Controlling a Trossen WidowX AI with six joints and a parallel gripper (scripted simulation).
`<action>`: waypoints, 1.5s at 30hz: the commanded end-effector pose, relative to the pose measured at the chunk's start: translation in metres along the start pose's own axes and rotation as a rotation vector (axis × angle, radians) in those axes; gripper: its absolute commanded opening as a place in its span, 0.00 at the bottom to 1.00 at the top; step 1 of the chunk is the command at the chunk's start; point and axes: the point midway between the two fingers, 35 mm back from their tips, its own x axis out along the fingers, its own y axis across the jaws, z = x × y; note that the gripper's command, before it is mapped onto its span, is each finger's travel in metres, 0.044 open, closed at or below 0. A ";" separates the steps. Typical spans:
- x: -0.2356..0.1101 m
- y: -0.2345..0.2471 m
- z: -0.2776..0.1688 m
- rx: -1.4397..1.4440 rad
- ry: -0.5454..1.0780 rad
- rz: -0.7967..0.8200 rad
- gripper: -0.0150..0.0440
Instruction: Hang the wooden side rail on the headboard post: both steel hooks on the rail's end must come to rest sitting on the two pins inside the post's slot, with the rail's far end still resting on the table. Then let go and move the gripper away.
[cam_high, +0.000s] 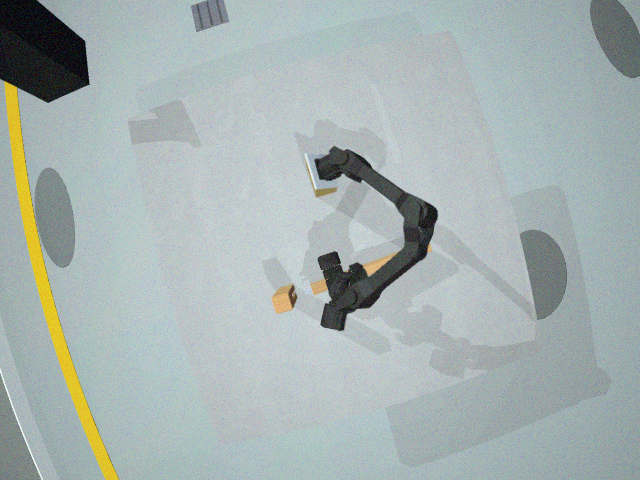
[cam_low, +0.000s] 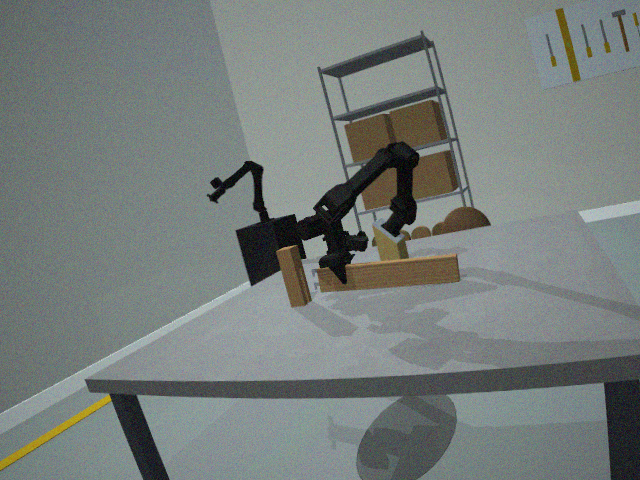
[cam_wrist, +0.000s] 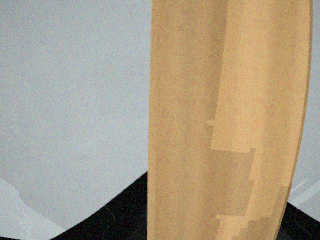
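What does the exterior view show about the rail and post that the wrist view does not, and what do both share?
Only the exterior view shows the headboard post, the steel hooks at the rail's end, just short of the post, and the gripper clamped on the rail near that end. Only the wrist view shows the rail's wood face close up, with the table beside it. Both show the wooden side rail.
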 end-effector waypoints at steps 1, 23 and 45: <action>-0.002 -0.001 -0.003 -0.005 0.006 -0.007 0.25; -0.004 -0.002 -0.005 -0.005 0.006 -0.007 0.25; -0.005 -0.002 -0.007 -0.005 0.006 -0.007 0.25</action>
